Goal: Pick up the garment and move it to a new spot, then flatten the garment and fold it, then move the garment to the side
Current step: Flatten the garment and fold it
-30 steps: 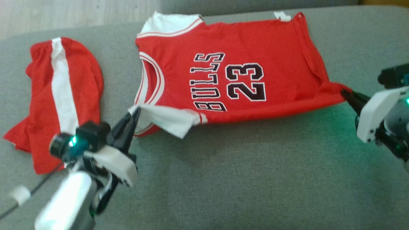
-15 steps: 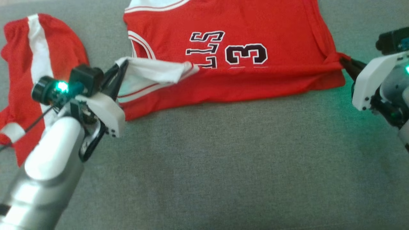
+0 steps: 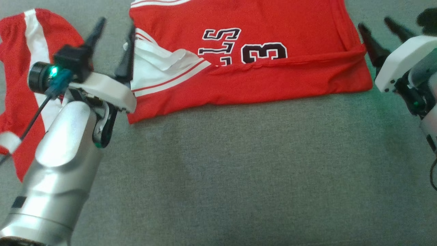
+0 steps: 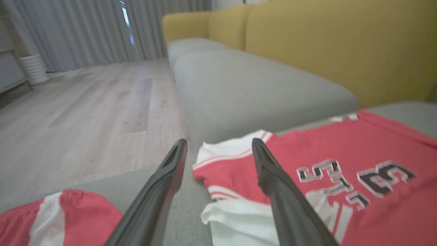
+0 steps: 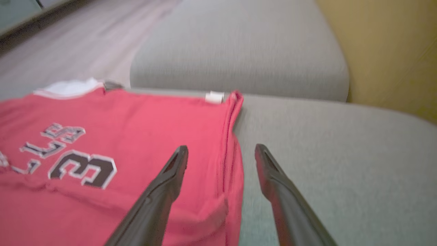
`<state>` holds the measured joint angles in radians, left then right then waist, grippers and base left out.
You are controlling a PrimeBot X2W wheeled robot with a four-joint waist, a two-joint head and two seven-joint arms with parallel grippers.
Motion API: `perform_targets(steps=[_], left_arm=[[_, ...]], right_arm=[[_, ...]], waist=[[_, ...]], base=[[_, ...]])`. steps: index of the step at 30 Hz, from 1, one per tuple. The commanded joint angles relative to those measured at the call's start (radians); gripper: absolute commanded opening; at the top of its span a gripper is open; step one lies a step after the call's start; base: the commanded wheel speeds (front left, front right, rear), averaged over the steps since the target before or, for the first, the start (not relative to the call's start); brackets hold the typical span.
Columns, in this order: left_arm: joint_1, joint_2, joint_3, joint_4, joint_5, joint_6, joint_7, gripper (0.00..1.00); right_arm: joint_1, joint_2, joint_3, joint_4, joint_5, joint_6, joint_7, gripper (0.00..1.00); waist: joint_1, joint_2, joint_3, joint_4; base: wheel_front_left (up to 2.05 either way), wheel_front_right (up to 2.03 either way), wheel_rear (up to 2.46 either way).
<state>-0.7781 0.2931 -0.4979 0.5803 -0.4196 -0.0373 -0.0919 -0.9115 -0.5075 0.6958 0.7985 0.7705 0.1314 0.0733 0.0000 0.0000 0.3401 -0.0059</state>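
Head view: one jersey [image 3: 273,82], one shorts [image 3: 17,51]; left fingers [image 3: 94,34], right fingers [image 3: 372,42] both released.

Head view looks down; wrist views low, close; all share jersey [image 3: 273,78].

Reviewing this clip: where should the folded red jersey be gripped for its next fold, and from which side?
Probably its two short ends. The jersey lies flat, long way left to right, its near edge doubled over. The open left gripper suits the white-trimmed shoulder end, coming from the left; the open right gripper the hem end, from the right, pinching both layers.
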Motion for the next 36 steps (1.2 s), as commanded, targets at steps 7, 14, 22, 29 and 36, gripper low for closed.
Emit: perform_targets(steps=[7, 14, 22, 29, 36], left_arm=[[0.084, -0.038, 0.151, -0.113, -0.044, 0.105, -0.166, 1.00], [0.280, -0.122, 0.242, -0.311, -0.003, 0.137, -0.169, 1.00], [0.528, -0.215, 0.331, -0.405, 0.086, 0.091, -0.170, 1.00], [0.657, -0.236, 0.395, -0.391, 0.133, 0.086, -0.170, 1.00], [0.664, -0.242, 0.412, -0.392, 0.138, 0.078, -0.170, 1.00]], right_arm=[[0.012, 0.029, -0.056, -0.032, -0.107, -0.001, -0.294, 1.00], [0.135, 0.088, -0.272, -0.131, -0.217, -0.001, -0.334, 1.00], [0.532, 0.318, -0.599, -0.384, -0.463, -0.001, -0.335, 1.00], [0.706, 0.433, -0.679, -0.473, -0.518, -0.001, -0.335, 1.00], [0.747, 0.454, -0.705, -0.523, -0.525, -0.001, -0.335, 1.00]], waist=[[0.0000, 0.0000, -0.085, -0.006], [0.0000, 0.0000, -0.144, 0.003], [0.0000, 0.0000, -0.238, 0.009], [0.0000, 0.0000, -0.264, -0.013], [0.0000, 0.0000, -0.263, -0.033]], base=[[0.00, 0.00, 0.00], [0.00, 0.00, 0.00], [0.00, 0.00, 0.00], [0.00, 0.00, 0.00], [0.00, 0.00, 0.00]])
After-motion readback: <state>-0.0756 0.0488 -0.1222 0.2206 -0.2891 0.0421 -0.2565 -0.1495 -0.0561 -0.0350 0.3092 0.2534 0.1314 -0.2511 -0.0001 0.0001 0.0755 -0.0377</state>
